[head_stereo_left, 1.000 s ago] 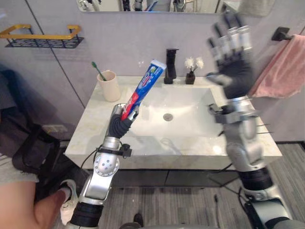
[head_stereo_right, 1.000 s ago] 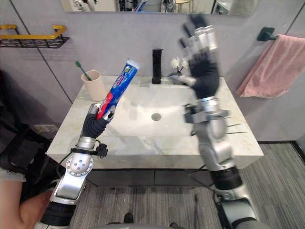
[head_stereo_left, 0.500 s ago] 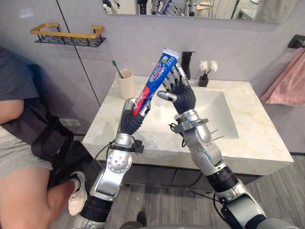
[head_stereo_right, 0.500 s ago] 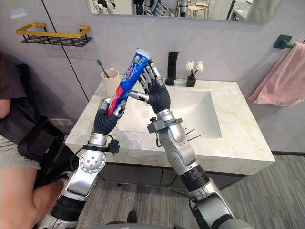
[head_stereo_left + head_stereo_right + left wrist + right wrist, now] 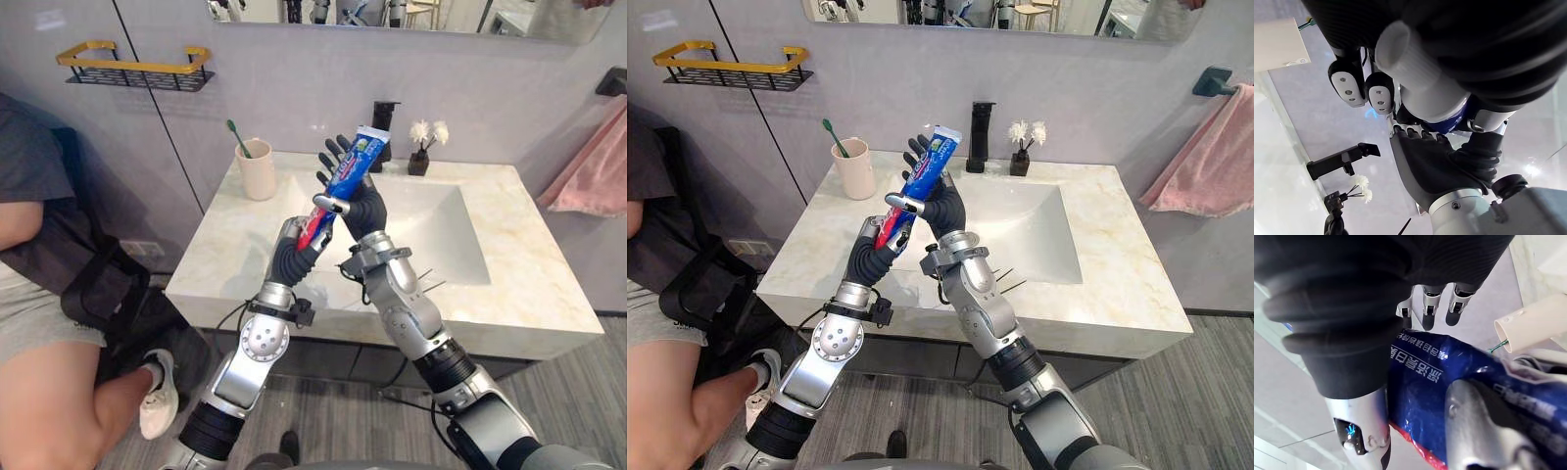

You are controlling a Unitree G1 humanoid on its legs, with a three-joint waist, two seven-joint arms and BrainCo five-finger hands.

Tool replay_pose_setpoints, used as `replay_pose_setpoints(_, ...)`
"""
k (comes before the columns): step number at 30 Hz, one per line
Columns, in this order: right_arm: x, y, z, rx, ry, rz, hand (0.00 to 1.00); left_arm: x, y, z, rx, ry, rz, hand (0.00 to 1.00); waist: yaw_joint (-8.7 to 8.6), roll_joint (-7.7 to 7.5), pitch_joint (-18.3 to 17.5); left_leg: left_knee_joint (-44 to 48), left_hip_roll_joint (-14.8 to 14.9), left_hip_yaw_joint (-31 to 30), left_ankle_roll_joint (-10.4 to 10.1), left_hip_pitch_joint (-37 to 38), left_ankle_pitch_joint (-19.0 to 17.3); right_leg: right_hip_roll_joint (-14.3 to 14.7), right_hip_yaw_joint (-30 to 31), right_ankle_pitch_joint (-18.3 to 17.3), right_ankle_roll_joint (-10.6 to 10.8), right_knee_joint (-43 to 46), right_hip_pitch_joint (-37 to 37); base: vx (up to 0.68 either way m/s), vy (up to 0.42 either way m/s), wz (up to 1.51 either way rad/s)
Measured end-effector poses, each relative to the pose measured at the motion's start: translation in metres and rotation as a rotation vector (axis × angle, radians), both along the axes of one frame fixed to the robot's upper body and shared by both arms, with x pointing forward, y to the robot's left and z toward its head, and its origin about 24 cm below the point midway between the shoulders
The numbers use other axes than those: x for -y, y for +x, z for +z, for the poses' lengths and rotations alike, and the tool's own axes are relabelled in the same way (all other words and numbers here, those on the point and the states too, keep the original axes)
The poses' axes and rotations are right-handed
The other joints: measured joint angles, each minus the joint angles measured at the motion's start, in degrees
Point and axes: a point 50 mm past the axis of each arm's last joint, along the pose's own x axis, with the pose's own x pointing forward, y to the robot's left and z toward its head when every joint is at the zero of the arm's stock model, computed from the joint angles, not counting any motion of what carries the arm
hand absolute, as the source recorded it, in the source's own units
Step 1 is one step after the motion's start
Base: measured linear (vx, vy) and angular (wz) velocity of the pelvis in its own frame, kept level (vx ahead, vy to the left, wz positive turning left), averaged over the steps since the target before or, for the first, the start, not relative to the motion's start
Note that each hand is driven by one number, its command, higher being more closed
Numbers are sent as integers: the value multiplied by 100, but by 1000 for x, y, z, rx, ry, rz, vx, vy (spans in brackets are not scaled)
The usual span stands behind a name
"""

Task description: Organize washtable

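A blue and red toothpaste tube [image 5: 355, 164] stands tilted in the air above the counter's front edge, white cap [image 5: 1400, 49] down. My left hand [image 5: 292, 257] is shut on its lower, red end. My right hand [image 5: 367, 206] lies against the tube's middle from behind, fingers crossing behind it and sticking out past its left side. Its thumb [image 5: 1474, 431] is curled across the blue front of the tube [image 5: 1425, 382]. Both hands hold the tube at once, the right just above the left.
A beige cup with a green toothbrush [image 5: 259, 168] stands at the counter's back left. A black faucet [image 5: 380, 122] and a small vase of white flowers [image 5: 423, 147] stand behind the sink basin [image 5: 441, 230]. A pink towel [image 5: 588, 166] hangs at right. A person [image 5: 39, 274] sits at left.
My right hand swung down from high on the right to the tube and laid its thumb over it. The left hand and tube sank and shifted slightly right. The camera also moved.
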Motion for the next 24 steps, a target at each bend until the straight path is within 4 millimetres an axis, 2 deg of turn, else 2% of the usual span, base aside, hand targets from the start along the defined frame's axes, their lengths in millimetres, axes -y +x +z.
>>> replay_pose_setpoints(6,4,3,-1,-8,-45,-1,100,3,4,-11,-36,20,-13,100,135,-40,11,6,74,75,-34,-102,23,91,63,211,-20,-277,-4,-22,-26,-7)
replay_pose_setpoints(12,5,4,-5,-23,-69,7,100,2,4,-19,-66,17,-15,100,145,-46,15,4,186,78,-91,-109,40,193,88,224,-39,-272,-28,-37,-34,-3)
replay_pose_setpoints(18,0,2,-4,-10,-75,30,100,-5,2,-21,-66,8,13,100,132,-47,18,1,176,145,-106,-104,49,216,155,227,-43,-248,-77,-38,-12,-7)
replay_pose_setpoints(19,-1,2,-4,-7,-73,33,100,-7,0,-20,-60,7,23,0,130,-47,18,1,169,155,-106,-95,49,207,162,227,-43,-244,-76,-19,4,-5)
replay_pose_setpoints(24,-3,-2,7,50,-58,41,100,-22,-7,-11,-23,-13,84,0,122,-48,32,2,119,174,-104,-59,48,155,173,227,-21,-229,-52,-3,1,-1)
